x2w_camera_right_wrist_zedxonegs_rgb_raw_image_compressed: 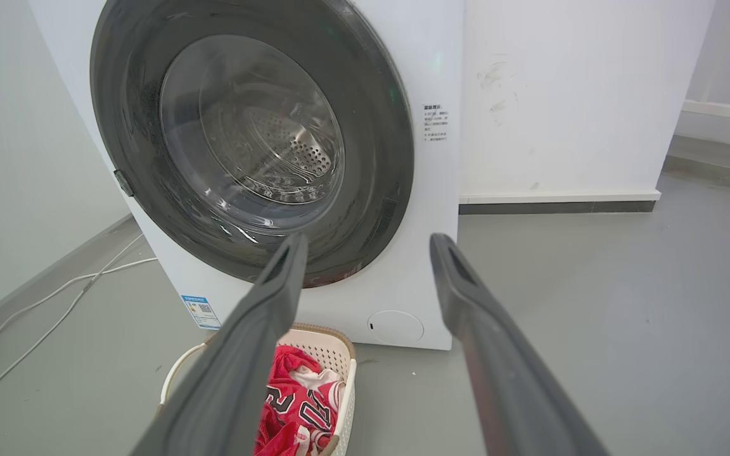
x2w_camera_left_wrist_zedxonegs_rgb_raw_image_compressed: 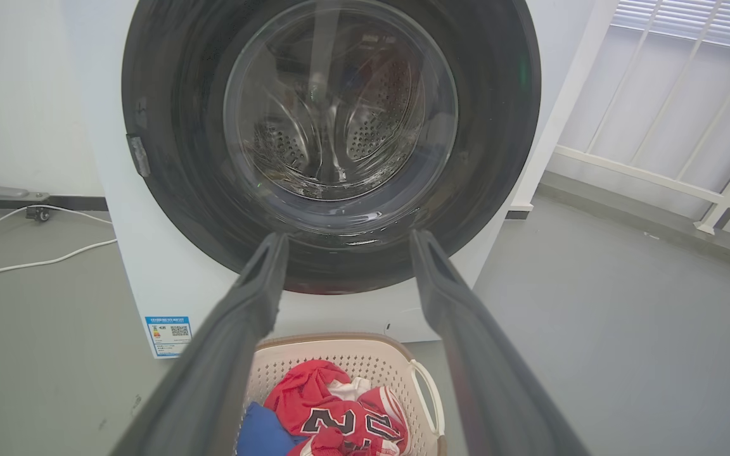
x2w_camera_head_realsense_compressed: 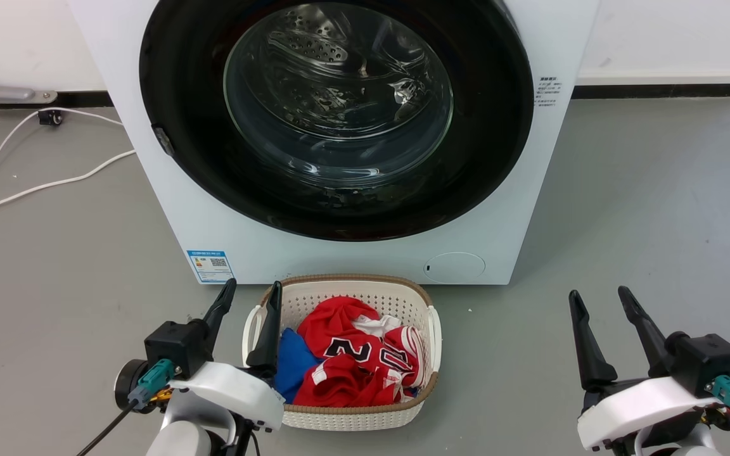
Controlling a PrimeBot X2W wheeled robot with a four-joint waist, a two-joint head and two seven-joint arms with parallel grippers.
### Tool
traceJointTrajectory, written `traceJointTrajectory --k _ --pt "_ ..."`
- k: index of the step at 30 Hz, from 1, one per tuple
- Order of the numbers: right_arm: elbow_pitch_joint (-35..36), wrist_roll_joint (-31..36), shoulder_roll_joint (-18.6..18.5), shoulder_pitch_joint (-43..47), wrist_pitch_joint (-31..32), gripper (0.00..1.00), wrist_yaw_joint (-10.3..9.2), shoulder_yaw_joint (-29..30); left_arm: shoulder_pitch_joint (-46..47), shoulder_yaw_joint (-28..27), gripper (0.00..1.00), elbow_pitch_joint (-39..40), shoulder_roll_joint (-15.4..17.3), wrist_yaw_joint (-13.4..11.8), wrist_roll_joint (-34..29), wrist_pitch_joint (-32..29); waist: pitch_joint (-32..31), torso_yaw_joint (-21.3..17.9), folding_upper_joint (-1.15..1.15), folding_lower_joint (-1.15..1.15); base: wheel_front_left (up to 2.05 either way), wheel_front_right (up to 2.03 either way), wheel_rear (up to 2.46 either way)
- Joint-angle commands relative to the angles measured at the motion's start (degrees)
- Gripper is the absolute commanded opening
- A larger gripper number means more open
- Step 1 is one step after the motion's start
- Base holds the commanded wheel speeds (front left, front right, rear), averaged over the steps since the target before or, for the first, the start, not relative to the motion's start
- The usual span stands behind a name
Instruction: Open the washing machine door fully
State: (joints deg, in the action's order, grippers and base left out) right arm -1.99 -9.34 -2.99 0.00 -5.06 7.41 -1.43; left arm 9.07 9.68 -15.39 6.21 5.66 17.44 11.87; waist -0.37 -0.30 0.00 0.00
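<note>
While it sits shut on the washing machine, the washing machine door reads rigid, heavy, slick; hook its rim. Left gripper, right gripper: spread, empty.

Basket before washing machine (clothes inside)

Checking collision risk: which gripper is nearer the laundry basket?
Left. The left gripper is at the laundry basket by its left rim; the right gripper stands apart to its right.
</note>
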Motion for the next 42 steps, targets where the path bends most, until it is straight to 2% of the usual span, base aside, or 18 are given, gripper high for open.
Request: traceJointTrajectory --k 1,29,42 --pt "0.6 1.1 0.1 0.0 -0.5 1.0 0.11 -0.2 1.0 0.0 1.0 0.0 0.0 0.0 -1.3 0.6 0.0 0.0 0.0 0.0 0.0 0.0 0.0" --pt "0.6 8.1 0.2 0.8 -2.2 1.0 0.07 -0.3 1.3 -1.3 1.0 -2.6 -1.1 0.0 -10.1 3.4 0.0 -0.5 0.0 0.0 0.0 0.0 0.0" --pt "-0.1 6.7 0.2 0.6 -2.1 1.0 0.07 0.1 0.8 -2.2 1.0 -3.6 -1.7 0.1 -9.6 3.4 0.0 -0.4 0.0 0.0 0.0 0.0 0.0"
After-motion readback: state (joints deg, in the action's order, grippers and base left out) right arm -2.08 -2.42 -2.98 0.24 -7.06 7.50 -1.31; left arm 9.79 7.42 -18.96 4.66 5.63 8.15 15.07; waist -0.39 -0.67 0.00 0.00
